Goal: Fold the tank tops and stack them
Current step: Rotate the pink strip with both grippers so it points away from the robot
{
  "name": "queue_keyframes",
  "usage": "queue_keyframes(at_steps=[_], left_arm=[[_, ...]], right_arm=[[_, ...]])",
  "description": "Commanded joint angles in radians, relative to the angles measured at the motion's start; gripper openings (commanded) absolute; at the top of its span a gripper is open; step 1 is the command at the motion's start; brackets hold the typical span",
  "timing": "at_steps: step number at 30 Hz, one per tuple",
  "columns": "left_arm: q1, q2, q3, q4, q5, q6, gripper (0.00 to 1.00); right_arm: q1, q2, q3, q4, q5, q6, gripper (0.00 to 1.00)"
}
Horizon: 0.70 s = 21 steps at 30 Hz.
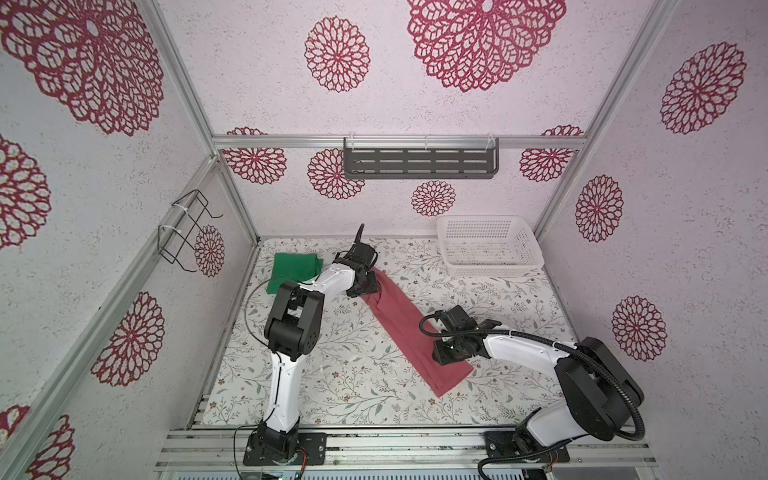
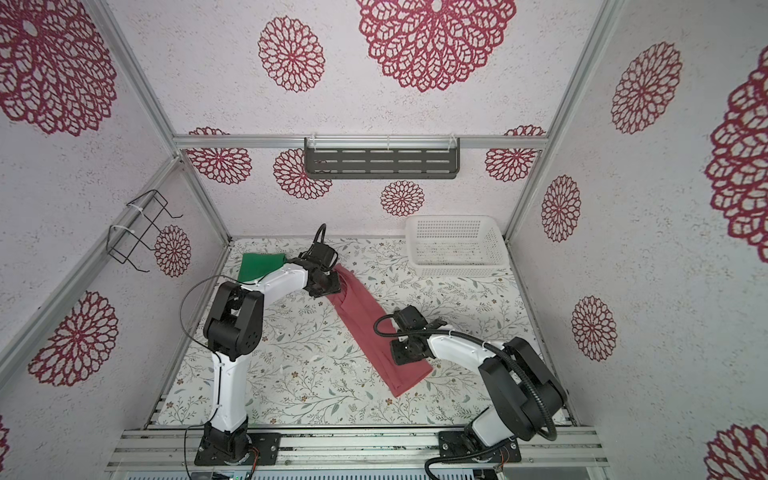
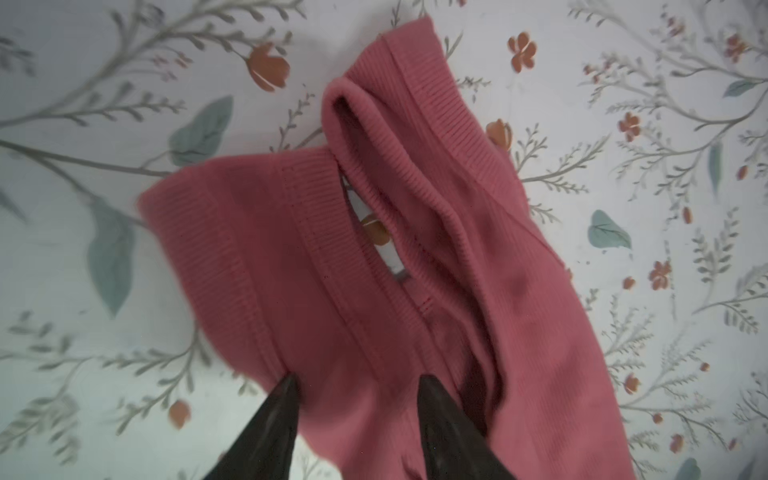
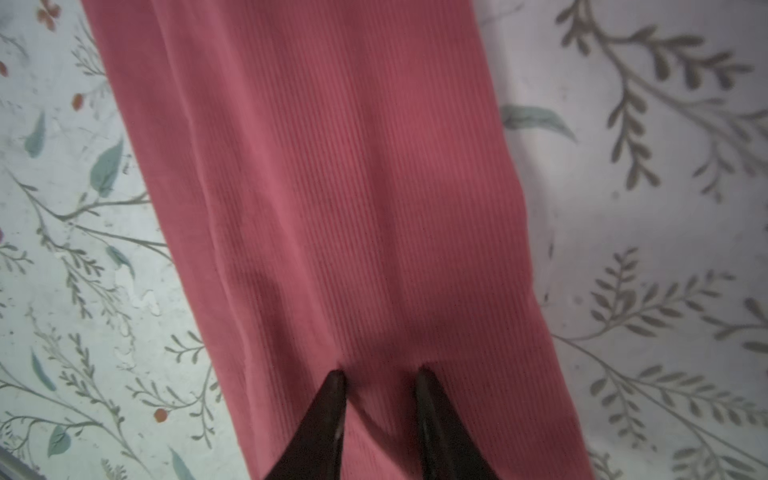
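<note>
The dusty red tank top [image 1: 399, 316] [image 2: 365, 316] lies as a long narrow strip running diagonally across the floral table. My left gripper [image 1: 365, 286] [image 3: 359, 378] is over its far, strap end, open, with both fingertips [image 3: 291, 380] resting on the cloth just behind the neckline and straps. My right gripper [image 1: 440, 357] [image 4: 381, 370] is over the near, hem end, jaws a little apart, with the fingertips [image 4: 338, 376] pressed onto the ribbed cloth [image 4: 353, 187]. The green tank top [image 1: 293, 270] [image 2: 257, 266] lies folded at the far left, partly hidden behind my left arm.
A white perforated basket [image 1: 490, 270] stands at the far right corner of the table. A dark slotted shelf [image 1: 419, 162] hangs on the back wall and a black wire rack [image 1: 187, 228] on the left wall. Aluminium frame posts edge the table.
</note>
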Motion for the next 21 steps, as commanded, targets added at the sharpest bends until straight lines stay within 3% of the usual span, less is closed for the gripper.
queue_keyframes(at_steps=[1, 6, 10, 15, 21], left_arm=[[0.005, 0.105, 0.081, 0.018, 0.078, -0.013, 0.51], [0.005, 0.198, 0.177, 0.002, 0.120, -0.005, 0.51], [0.019, 0.296, 0.341, -0.064, 0.164, 0.058, 0.50], [0.046, 0.352, 0.515, -0.155, 0.167, 0.162, 0.53], [0.077, 0.223, 0.473, -0.171, 0.154, 0.233, 0.56]], right_arm=[[0.053, -0.005, -0.017, 0.037, 0.014, 0.085, 0.32], [0.197, -0.013, -0.102, 0.190, -0.002, 0.367, 0.32], [0.339, -0.002, -0.076, 0.293, 0.104, 0.528, 0.42], [0.349, -0.010, 0.048, 0.224, 0.212, 0.504, 0.53], [0.274, -0.096, 0.074, 0.040, 0.238, 0.409, 0.52]])
